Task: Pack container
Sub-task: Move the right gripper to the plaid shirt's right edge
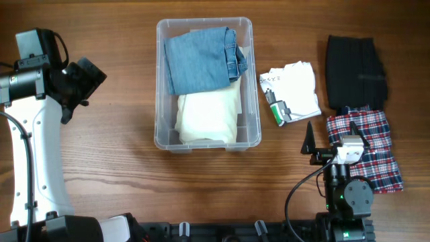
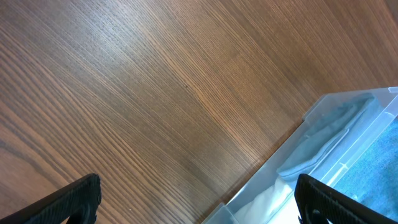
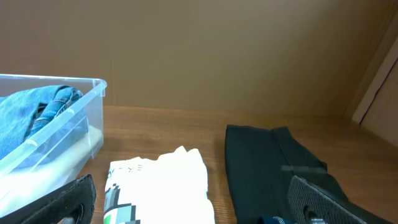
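Right pincer point(image 3: 193, 202) spread, container point(image 1: 160, 81) — long axis front-to-back

The desk point(image 1: 121, 148) is brown wood with grain running across it. The clear plastic container point(image 1: 158, 87) stands on it near the middle, toward the far edge. Just right of the container lies a white folded cloth point(image 1: 295, 87) with a printed tag at its near left corner. Further right lies a black folded cloth point(image 1: 355, 70), and a red plaid cloth point(image 1: 373, 144) lies touching its near edge.
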